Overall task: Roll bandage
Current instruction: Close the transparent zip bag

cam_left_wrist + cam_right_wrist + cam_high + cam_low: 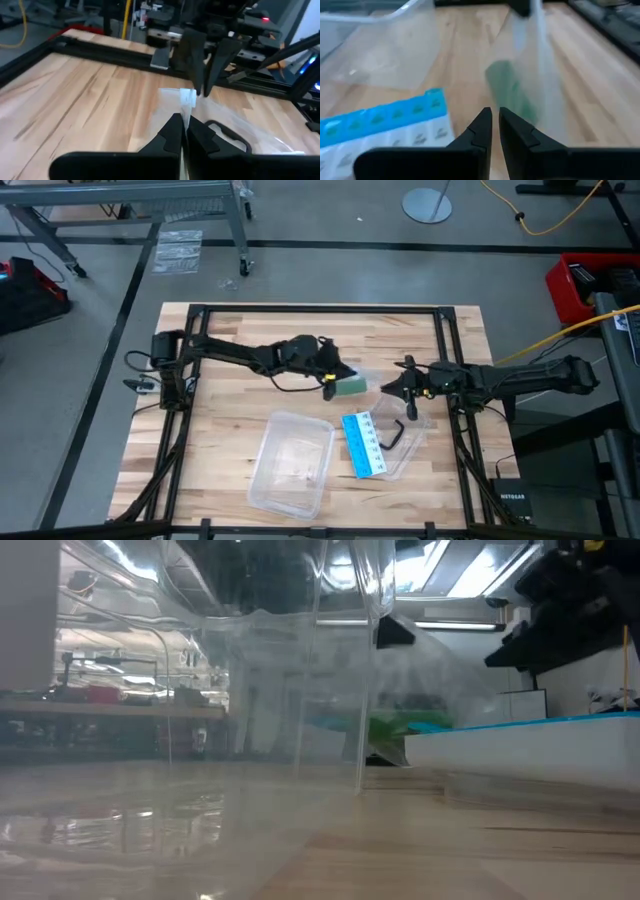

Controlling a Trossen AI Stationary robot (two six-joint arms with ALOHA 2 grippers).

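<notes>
Now | left gripper (340,377) jaws pinch clear wrapper (540,75) | bandage (352,386) inside | right gripper (404,383) jaws near-closed, empty

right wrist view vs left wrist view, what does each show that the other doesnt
Only the right wrist view shows the green bandage inside the clear plastic wrapper, plus the blue-and-white pill organizer and a clear plastic container. Only the left wrist view shows the two arms facing each other: the left claw shut on the wrapper's edge, and the right claw just beyond, its tips close together by a white fold of plastic. Both show the wrapper and the wooden table.
</notes>
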